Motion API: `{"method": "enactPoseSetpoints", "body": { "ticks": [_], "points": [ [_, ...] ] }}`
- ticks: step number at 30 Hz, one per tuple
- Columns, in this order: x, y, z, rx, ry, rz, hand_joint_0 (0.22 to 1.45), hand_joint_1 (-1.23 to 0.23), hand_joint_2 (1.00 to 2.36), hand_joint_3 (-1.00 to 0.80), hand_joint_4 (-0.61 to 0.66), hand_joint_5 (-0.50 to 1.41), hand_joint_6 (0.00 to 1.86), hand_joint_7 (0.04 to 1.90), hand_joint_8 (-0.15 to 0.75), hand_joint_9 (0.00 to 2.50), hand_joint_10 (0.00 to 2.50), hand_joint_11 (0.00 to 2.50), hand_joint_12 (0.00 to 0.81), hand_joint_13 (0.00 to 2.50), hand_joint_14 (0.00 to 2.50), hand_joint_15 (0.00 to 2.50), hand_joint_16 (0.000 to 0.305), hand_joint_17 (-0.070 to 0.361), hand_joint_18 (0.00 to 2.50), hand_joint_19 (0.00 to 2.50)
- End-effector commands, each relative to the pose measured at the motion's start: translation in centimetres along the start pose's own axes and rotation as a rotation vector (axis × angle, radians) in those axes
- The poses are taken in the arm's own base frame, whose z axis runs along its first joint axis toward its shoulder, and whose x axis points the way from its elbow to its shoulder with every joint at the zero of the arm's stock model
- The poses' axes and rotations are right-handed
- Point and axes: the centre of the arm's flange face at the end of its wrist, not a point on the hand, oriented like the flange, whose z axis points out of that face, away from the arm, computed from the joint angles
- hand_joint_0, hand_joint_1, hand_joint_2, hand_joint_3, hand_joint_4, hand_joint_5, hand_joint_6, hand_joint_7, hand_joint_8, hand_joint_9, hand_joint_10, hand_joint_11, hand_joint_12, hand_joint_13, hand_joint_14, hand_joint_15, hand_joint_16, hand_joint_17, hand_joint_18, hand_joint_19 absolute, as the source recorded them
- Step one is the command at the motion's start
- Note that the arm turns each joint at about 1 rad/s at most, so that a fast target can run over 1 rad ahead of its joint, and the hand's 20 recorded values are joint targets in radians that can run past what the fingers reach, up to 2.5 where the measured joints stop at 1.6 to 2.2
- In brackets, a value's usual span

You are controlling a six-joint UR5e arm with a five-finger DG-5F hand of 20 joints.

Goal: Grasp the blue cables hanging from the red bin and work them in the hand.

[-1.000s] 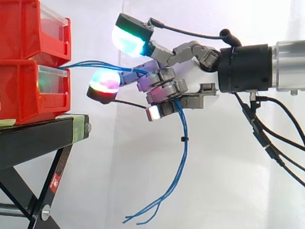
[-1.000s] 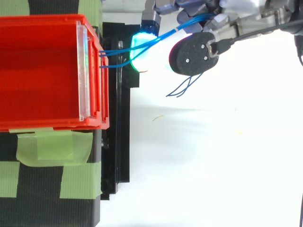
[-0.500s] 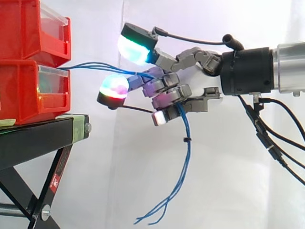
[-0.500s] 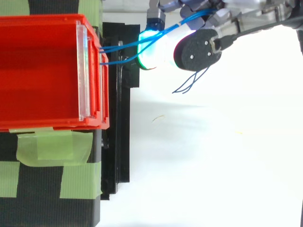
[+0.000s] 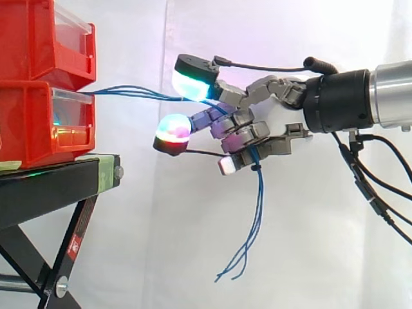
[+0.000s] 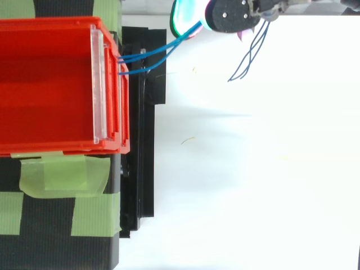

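Hand (image 5: 244, 120) curls its fingers round the blue cables (image 5: 129, 91), which run in a slack curve from the lower red bin (image 5: 29, 125) beyond its fingertips and dangle beneath its palm.

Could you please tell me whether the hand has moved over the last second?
Yes. In the side view the hand has drawn back to the right, away from the red bins, with its fingers curled round the blue cables.
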Motion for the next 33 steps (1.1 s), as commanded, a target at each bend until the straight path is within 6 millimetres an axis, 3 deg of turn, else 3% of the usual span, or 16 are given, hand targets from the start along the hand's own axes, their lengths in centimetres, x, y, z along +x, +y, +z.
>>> {"method": "enactPoseSetpoints", "body": {
  "ticks": [1, 11, 19, 33],
  "points": [
    [-0.1, 0.1, 0.0, 0.002, -0.006, -0.003, 0.79, -0.68, 1.0, -1.0, 0.23, 0.53, 0.01, 1.34, 0.303, 0.88, 2.5, 2.4, 0.468, 1.13, 2.5, 1.6, 0.054, 0.122, 1.24, 0.62],
    [0.7, 0.3, -0.1, -0.005, 0.008, -0.007, 0.8, -0.68, 1.0, -1.0, 0.22, 0.52, 0.0, 1.35, 0.305, 0.88, 2.5, 2.42, 0.473, 1.12, 2.5, 1.62, 0.053, 0.12, 1.24, 0.62],
    [1.3, 2.9, 1.0, -0.053, 0.018, -0.071, 0.8, -0.68, 1.0, -1.0, 0.22, 0.52, 0.0, 1.35, 0.31, 0.88, 2.5, 2.43, 0.466, 1.12, 2.5, 1.61, 0.053, 0.118, 1.23, 0.62],
    [2.2, 2.7, 0.6, -0.036, 0.053, -0.131, 0.83, -0.69, 1.0, -0.97, 0.22, 0.52, 0.0, 1.37, 0.307, 0.87, 2.5, 2.43, 0.46, 1.1, 2.5, 1.6, 0.05, 0.113, 1.21, 0.66]
  ]
}}
